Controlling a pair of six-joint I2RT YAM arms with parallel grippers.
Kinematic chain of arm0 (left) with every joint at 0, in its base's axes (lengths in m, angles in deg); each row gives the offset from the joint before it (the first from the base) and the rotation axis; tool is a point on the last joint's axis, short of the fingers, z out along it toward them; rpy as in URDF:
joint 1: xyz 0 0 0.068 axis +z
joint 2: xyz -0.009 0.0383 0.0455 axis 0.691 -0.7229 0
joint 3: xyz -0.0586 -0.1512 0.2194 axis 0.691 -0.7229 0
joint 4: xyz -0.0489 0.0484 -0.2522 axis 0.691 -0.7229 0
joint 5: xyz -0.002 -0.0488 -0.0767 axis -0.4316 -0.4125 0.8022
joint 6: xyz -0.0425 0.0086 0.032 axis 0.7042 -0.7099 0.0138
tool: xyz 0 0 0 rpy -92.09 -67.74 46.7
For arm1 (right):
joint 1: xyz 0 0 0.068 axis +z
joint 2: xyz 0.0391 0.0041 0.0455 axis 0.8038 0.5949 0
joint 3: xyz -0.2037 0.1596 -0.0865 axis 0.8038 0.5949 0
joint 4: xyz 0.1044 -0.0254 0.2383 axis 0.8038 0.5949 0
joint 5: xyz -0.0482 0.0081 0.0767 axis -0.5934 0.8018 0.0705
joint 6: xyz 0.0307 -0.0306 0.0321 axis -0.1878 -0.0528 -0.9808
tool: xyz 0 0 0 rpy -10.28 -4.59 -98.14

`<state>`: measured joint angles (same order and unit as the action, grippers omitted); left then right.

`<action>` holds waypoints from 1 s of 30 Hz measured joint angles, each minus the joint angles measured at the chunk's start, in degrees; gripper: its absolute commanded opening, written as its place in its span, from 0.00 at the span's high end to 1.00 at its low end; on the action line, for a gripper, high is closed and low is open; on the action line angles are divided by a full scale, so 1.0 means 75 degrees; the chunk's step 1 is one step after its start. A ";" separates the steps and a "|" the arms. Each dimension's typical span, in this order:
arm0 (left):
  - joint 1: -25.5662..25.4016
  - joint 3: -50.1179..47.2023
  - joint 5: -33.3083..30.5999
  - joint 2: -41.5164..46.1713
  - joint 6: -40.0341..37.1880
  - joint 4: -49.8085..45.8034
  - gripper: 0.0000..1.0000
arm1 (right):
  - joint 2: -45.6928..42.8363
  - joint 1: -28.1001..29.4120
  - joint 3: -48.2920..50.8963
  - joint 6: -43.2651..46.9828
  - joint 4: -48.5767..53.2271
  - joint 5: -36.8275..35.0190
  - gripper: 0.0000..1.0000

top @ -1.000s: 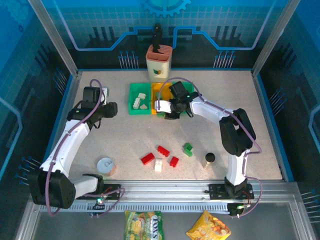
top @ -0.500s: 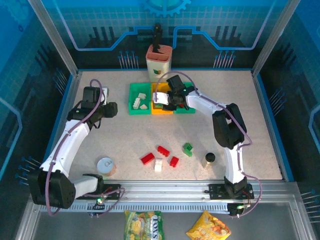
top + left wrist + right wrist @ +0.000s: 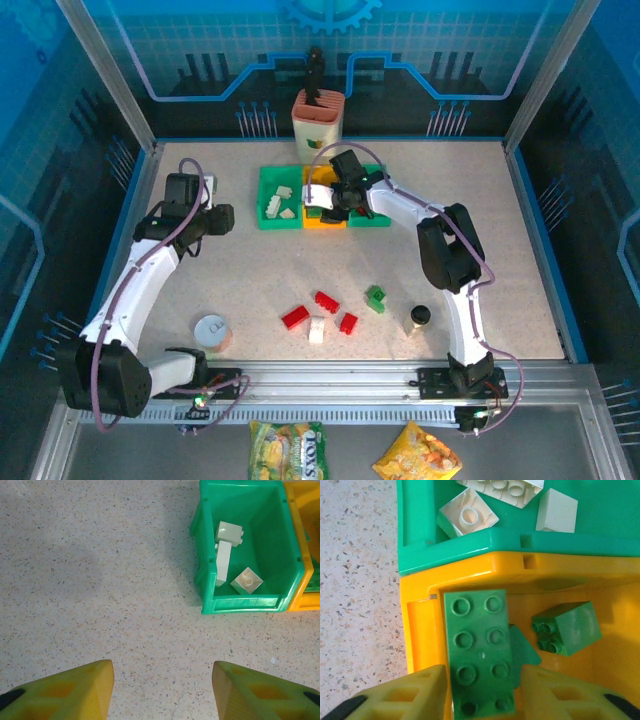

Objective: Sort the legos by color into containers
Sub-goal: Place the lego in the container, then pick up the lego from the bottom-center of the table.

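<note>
On my overhead feed the right gripper (image 3: 335, 198) sits above the yellow bin (image 3: 312, 180), the middle one of the row, with the left green bin (image 3: 264, 200) against one side of it and the right green bin (image 3: 372, 214) against the other. Through the right wrist camera I see its yellow fingers (image 3: 405, 695) opening to let go of a long green lego (image 3: 477, 640), studs up, over the inside of the yellow bin. A small green lego (image 3: 565, 627) already lies on that bin's floor just beside it. The left green bin holds three white legos (image 3: 229, 532), lying loose and close together. My left gripper (image 3: 162, 680) hangs over bare table (image 3: 100, 580) near that bin's left side, jaws apart with nothing between them. Nearer the arm bases, unsorted pieces lie on the table: three red legos (image 3: 295, 317) in a loose cluster, a white lego (image 3: 317, 331) among them, and a green lego (image 3: 376, 297) just to their right. A black-capped bottle (image 3: 420, 317) stands right of that green one, and a round tin (image 3: 211, 330) lies well off to the left. A cream-and-orange cup (image 3: 317, 125) stands just behind the bins.
</note>
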<state>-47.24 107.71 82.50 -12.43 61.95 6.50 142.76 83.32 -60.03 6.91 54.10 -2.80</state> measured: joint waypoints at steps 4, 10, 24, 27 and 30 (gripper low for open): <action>0.0000 0.0000 0.0000 0.0000 0.0000 0.0000 0.45 | 0.0006 0.0000 0.0000 -0.0038 -0.0003 -0.0003 0.49; 0.0000 0.0000 0.0000 0.0000 0.0000 0.0000 0.45 | 0.0006 0.0000 0.0000 -0.0038 -0.0006 -0.0003 0.49; 0.0006 0.0000 0.0000 0.0000 0.0000 0.0000 0.45 | -0.0548 0.0000 0.0831 -0.0038 -0.0055 0.0204 0.49; 0.0009 0.0000 0.0000 0.0000 0.0000 -0.0003 0.45 | -0.0857 0.0003 0.1081 -0.0035 -0.0055 0.0265 0.49; 0.0009 0.0000 0.0000 0.0000 0.0000 0.0000 0.45 | -0.1224 0.0023 0.1454 -0.0032 -0.0058 0.0350 0.49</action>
<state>-47.17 107.71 82.50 -12.43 61.95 6.50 133.58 83.50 -49.13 6.67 53.67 -0.18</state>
